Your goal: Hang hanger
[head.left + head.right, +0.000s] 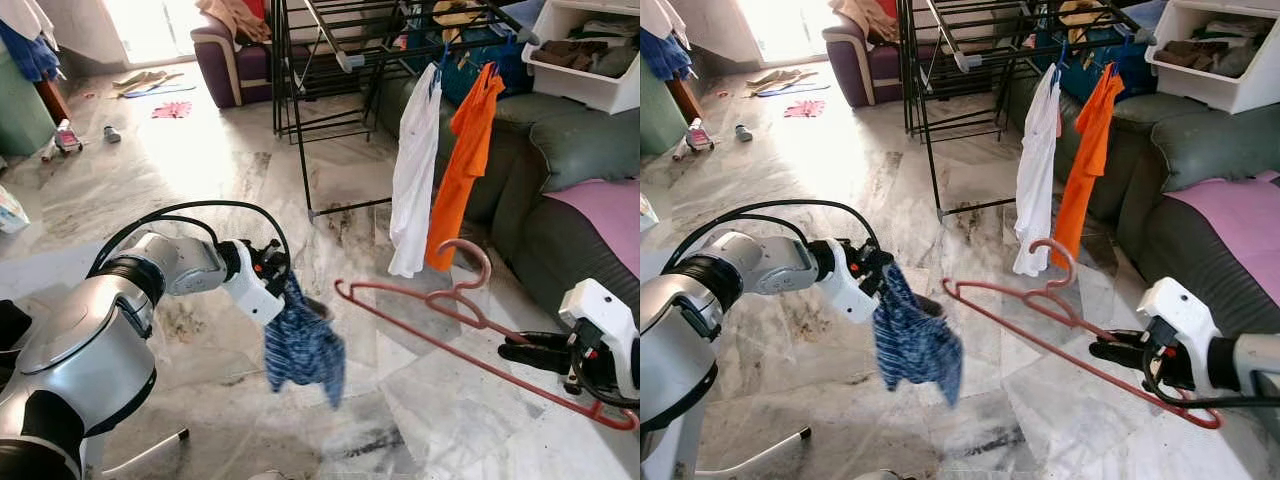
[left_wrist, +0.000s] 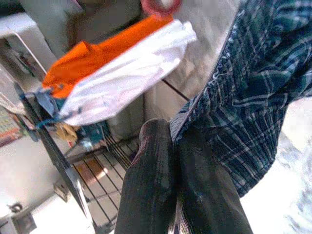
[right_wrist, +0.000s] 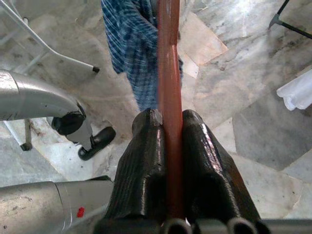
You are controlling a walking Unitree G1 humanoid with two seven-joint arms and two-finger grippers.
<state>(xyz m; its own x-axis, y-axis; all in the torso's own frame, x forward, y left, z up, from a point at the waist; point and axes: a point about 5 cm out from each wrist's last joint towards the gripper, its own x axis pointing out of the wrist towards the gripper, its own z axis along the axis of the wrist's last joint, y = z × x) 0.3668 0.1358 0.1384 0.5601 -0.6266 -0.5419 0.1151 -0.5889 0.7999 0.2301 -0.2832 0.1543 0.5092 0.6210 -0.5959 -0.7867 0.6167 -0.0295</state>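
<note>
My left gripper (image 1: 297, 297) is shut on a blue plaid cloth (image 1: 305, 352), which hangs bunched above the marble floor. In the left wrist view the fingers (image 2: 156, 161) pinch the cloth's edge (image 2: 253, 92). To the right, my right gripper (image 1: 512, 350) is shut on the upper bar of a red hanger (image 1: 440, 312). The hanger lies nearly flat in the air, with its hook (image 1: 470, 262) pointing towards the rack. In the right wrist view the red bar (image 3: 168, 63) runs between the closed fingers (image 3: 146, 146). The black drying rack (image 1: 330, 60) stands behind, beyond both grippers.
A white shirt (image 1: 412, 170) and an orange garment (image 1: 462, 165) hang from the rack. A dark green sofa (image 1: 570, 150) with a pink cover (image 1: 605, 215) lines the right side, with a white bin (image 1: 590, 55) above. A purple armchair (image 1: 225, 60) and floor clutter lie far left.
</note>
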